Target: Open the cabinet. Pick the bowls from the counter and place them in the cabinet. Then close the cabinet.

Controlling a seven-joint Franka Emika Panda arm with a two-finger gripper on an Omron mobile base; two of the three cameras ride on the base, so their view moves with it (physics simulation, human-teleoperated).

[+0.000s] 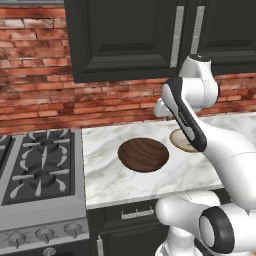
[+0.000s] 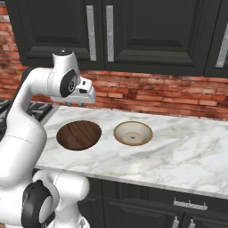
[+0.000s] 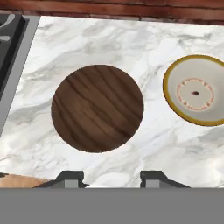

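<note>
Looking from the left base cam, the black cabinet (image 1: 125,40) is seen shut above the brick wall (image 1: 35,95), silver handles vertical; the brown wood-grain bowl (image 1: 143,154) sits on the marble counter (image 1: 110,175), w/ the cream bowl (image 1: 181,142) just beside it, partly hidden by the arm; the stovetop (image 1: 40,165) lies to the left. From the right base cam, both bowls are seen side by side, apart, near the counter's middle, and the gripper (image 2: 87,94) is held above the counter, well clear of them. In the hand cam, the fingertips (image 3: 70,178) are seen spread apart w/ nothing between them, hovering over the brown bowl; the cream bowl lies off to the right.
</note>
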